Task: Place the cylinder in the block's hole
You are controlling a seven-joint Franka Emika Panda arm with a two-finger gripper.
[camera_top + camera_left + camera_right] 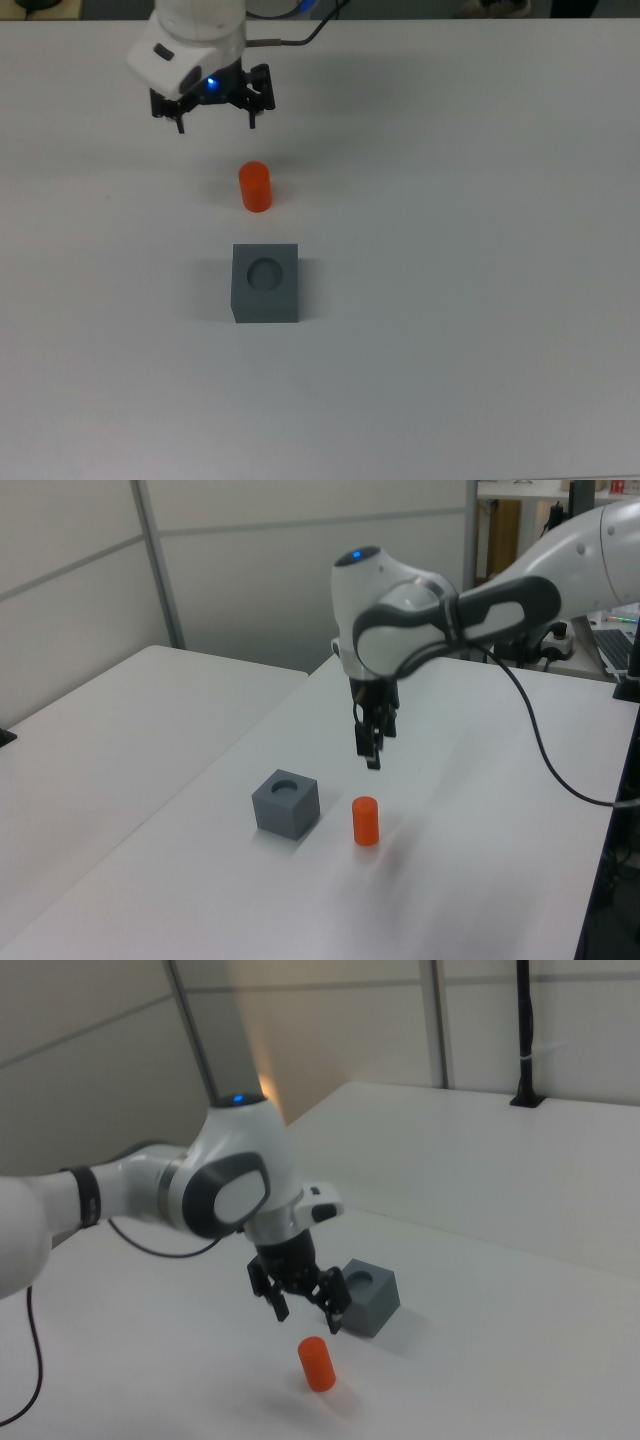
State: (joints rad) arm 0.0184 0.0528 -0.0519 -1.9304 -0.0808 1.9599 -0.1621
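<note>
Cylinder (255,187) upright on table (480,300), free, near block (266,283) but apart; top view: cylinder just beyond block's far side. Left to right in left view: block, hole (286,786) facing up and unfilled, cylinder, arm. Gripper (215,108) hovers above cylinder, offset toward far side in top view, fingers spread, holding nothing. Step judged: reach for pick. Do well: centre fingers over cylinder, descend straight, grip mid-body, keep upright for insertion. No brands, labels or writing legible.
</note>
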